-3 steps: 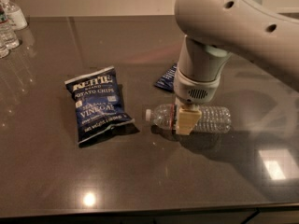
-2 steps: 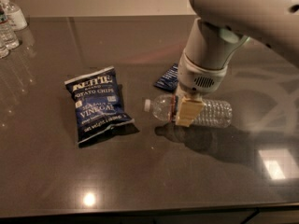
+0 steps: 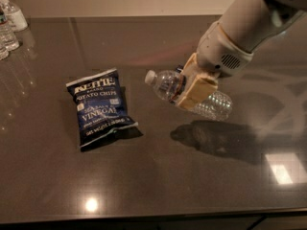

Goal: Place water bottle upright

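Observation:
The water bottle is a clear ribbed plastic bottle with a white cap pointing left. It is lifted off the dark table and lies tilted, cap end a little higher, its shadow on the table below. My gripper comes in from the upper right and is shut on the bottle's middle, its tan fingers covering the label. The bottle's base end shows behind the fingers.
A dark blue potato chip bag lies flat to the left of the bottle. Small clear bottles, one with a white pump top, stand at the far left back corner. The table's front edge runs along the bottom.
The gripper, closed on the bottle, has lifted it off the table and begun tilting it, cap end rising. The arm has swung up and to the right.

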Robot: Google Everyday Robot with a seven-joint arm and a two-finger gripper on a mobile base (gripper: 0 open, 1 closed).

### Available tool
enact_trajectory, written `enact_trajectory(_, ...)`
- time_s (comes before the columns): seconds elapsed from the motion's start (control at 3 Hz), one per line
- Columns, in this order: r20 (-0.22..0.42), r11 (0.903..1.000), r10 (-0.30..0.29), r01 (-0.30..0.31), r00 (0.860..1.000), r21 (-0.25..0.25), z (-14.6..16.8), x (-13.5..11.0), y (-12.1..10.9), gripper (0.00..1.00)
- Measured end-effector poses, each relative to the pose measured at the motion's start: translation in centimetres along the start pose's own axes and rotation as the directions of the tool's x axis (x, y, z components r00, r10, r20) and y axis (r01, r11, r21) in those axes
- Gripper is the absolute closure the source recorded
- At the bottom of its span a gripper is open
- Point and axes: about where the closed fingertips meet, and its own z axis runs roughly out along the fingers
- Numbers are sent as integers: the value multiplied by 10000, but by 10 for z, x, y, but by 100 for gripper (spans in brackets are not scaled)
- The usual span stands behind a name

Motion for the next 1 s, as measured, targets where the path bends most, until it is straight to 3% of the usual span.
enact_trajectory(0.33, 2140, 10000, 77, -84, 9768, 23, -23, -21, -8, 100)
enact_trajectory(0.67, 3987, 9988, 480, -488, 9158, -83, -42, -38, -12, 100)
enact_trajectory(1.0, 5261, 9922, 1174, -1219, 8423, -263, -55, -41, -14, 100)
